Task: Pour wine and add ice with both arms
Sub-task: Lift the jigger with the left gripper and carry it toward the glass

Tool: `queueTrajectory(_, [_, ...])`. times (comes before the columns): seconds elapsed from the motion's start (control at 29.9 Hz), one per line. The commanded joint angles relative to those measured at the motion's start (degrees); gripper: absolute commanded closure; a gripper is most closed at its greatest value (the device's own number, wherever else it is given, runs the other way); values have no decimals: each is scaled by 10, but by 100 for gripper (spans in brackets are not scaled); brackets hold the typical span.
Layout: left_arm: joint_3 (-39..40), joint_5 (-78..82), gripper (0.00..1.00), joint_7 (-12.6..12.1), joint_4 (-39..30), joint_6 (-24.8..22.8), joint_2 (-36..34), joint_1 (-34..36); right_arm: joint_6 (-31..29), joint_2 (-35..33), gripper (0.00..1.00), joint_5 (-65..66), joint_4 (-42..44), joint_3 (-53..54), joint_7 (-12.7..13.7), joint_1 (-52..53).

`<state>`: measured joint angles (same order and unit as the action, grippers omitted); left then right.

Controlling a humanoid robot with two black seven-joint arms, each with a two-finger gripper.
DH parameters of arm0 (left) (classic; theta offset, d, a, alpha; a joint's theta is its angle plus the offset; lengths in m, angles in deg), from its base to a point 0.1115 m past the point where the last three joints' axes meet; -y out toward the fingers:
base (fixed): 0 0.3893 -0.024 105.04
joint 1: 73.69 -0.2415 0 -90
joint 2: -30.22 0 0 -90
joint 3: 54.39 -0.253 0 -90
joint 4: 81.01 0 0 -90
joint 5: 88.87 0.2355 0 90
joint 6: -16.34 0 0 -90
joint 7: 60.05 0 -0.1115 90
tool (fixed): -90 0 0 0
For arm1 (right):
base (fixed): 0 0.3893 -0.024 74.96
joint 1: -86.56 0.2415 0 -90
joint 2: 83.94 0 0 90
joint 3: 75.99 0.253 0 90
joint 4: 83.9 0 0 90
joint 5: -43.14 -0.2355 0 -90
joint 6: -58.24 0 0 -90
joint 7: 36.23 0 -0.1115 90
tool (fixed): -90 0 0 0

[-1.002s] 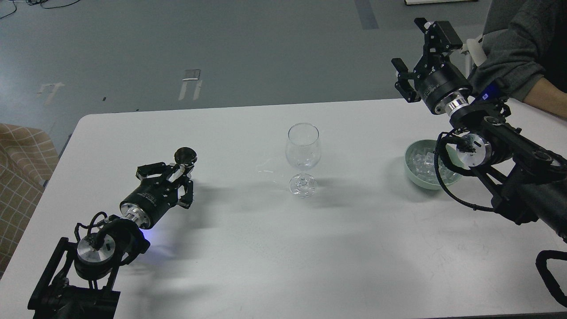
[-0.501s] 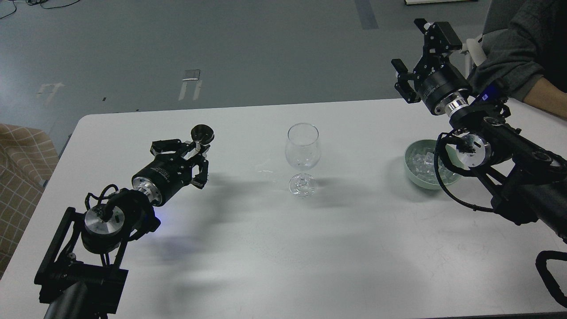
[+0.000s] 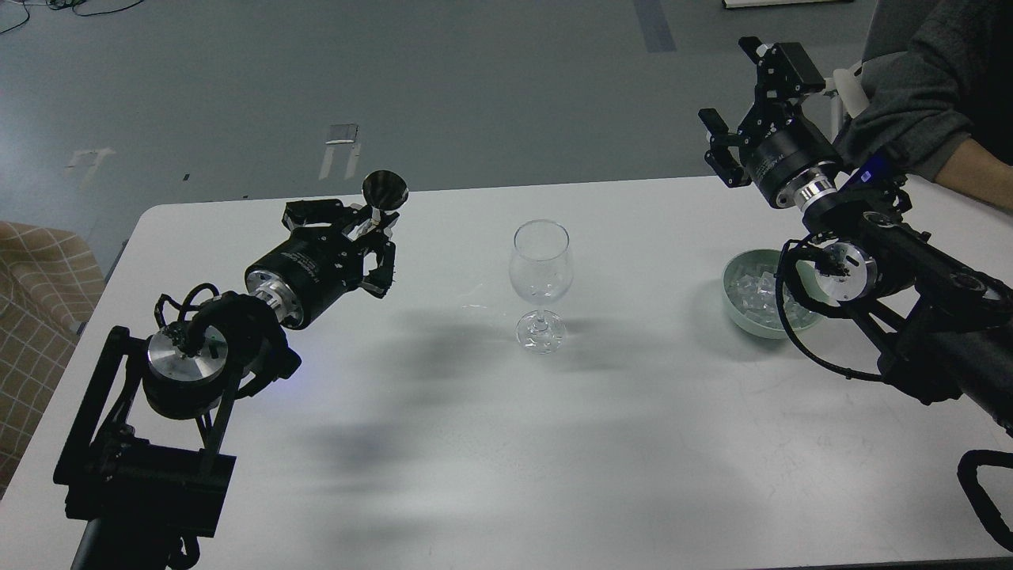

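- Your left claw (image 3: 366,229) sits at about 10 o'clock from the wine glass (image 3: 541,279), raised above the table (image 3: 506,443), its fingers clamped on the stem of a small dark cup (image 3: 385,190) whose mouth tips toward the camera.
- Whether any wine is in that cup you cannot tell; the inside reads only as dark.
- Your right claw (image 3: 748,99) hangs high at roughly 2 o'clock from the glass, beyond the table's far edge, its two fingers spread wide apart with nothing between them.
- The glass stands upright near the middle of the table, clear and looking empty, with a faint wet glint on the tabletop just at its 9 o'clock.
- The ice (image 3: 756,289) lies as clear cubes in a pale green bowl (image 3: 740,313) at 3 o'clock from the glass, partly covered by your right arm's wrist joint and its looped cable.
- A grey-sleeved human arm (image 3: 918,87) reaches in at the upper right corner, just beside your right claw.
- At the far left edge a tan checked cloth (image 3: 39,301) shows beside the table.
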<state>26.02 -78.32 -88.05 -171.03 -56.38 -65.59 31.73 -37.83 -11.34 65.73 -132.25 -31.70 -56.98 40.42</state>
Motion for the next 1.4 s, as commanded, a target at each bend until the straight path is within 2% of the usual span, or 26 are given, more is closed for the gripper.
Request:
queueTrajectory(0.0, [-30,0,97,0,-13,28,-4,13,0,0,0,0,-1,0,0,0])
queueTrajectory(0.5, [-33,0,97,0,-30,64,10,33,1,3,0,0,-4,1,0,0])
queueTrajectory(1.37, [-56,15,96,0,-30,79,34,49,8,3,0,0,-5,-1,2,1])
